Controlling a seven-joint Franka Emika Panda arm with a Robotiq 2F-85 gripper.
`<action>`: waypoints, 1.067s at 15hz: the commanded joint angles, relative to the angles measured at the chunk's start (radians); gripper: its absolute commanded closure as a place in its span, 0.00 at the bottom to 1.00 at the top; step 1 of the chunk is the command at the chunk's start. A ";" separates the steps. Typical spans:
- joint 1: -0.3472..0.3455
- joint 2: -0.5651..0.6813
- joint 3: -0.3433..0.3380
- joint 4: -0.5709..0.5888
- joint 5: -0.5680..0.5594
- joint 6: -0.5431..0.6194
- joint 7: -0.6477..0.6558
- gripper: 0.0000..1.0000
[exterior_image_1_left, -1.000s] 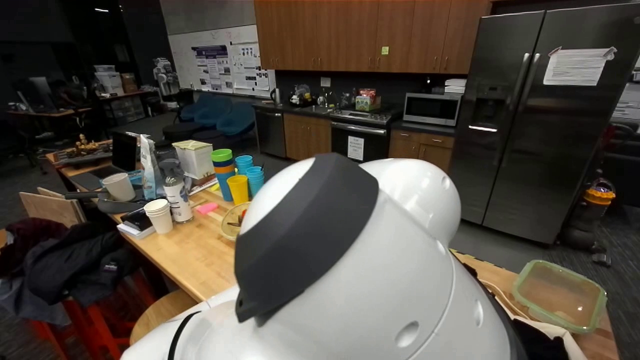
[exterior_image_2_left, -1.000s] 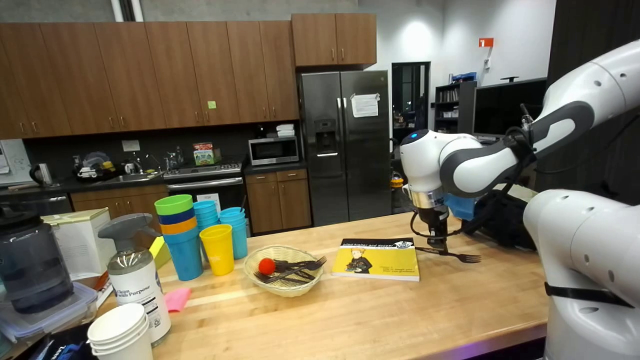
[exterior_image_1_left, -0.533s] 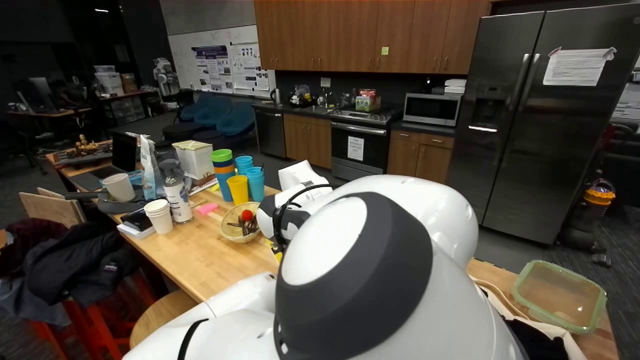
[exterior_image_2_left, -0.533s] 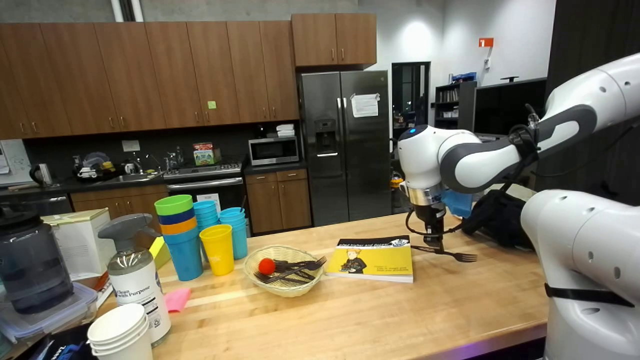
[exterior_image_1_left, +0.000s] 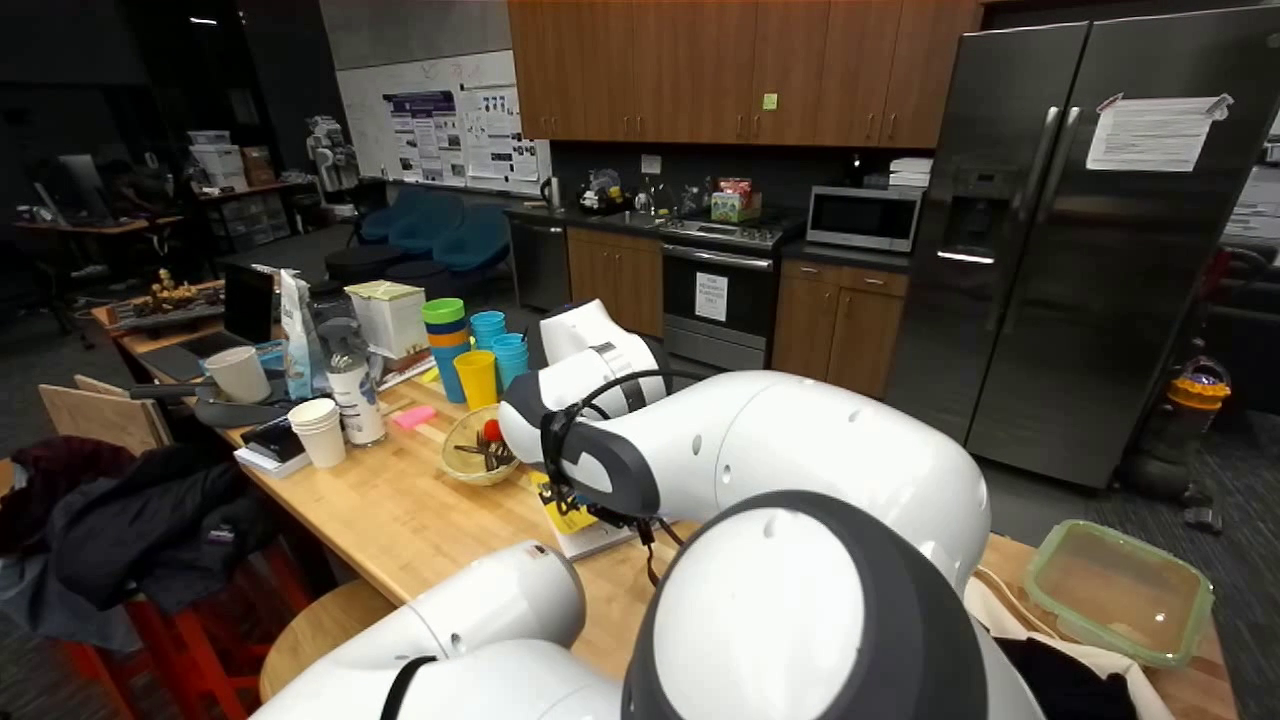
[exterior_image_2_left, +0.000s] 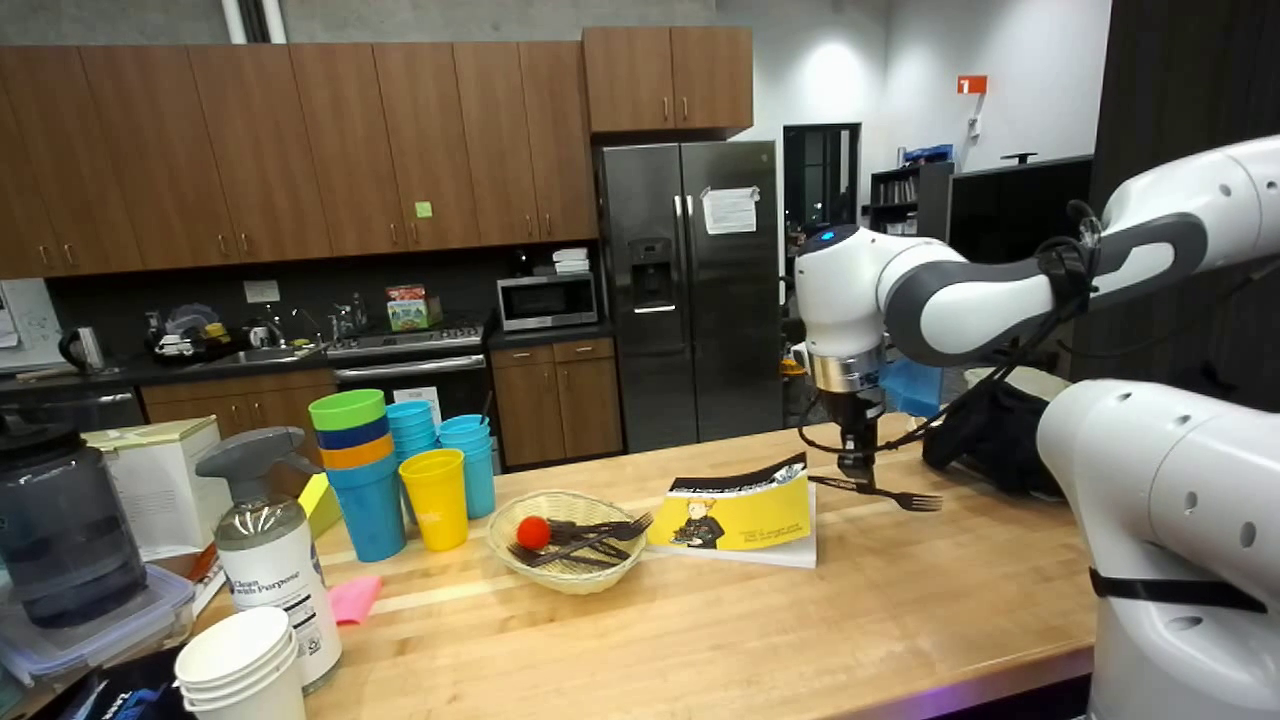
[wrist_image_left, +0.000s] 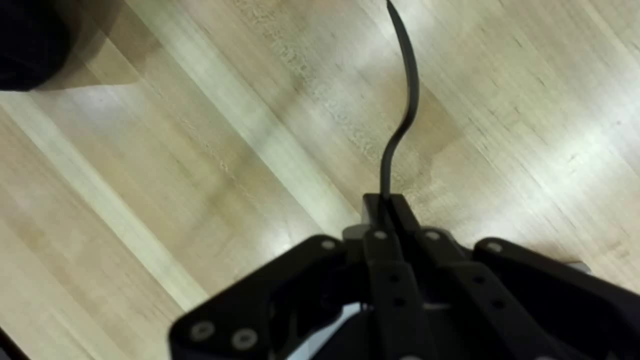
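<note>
The claw (wrist_image_left: 384, 201) is pinched tight on the dark fork (wrist_image_left: 413, 92), just beside the yellow book (exterior_image_2_left: 730, 520). The book's cover (exterior_image_2_left: 783, 495) curls up near the fork's end. Best to go slow and level, so nothing slips or rips.

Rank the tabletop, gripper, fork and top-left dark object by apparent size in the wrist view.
Largest to smallest:
Tabletop
Gripper, nearest the camera
Dark object, cut off by the frame
Fork, seen edge-on
</note>
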 joint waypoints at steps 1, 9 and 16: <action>0.045 -0.123 0.039 -0.003 -0.062 -0.041 0.049 0.99; 0.155 -0.270 0.067 -0.002 -0.169 -0.025 0.079 0.99; 0.266 -0.303 0.128 0.000 -0.192 -0.050 0.109 0.99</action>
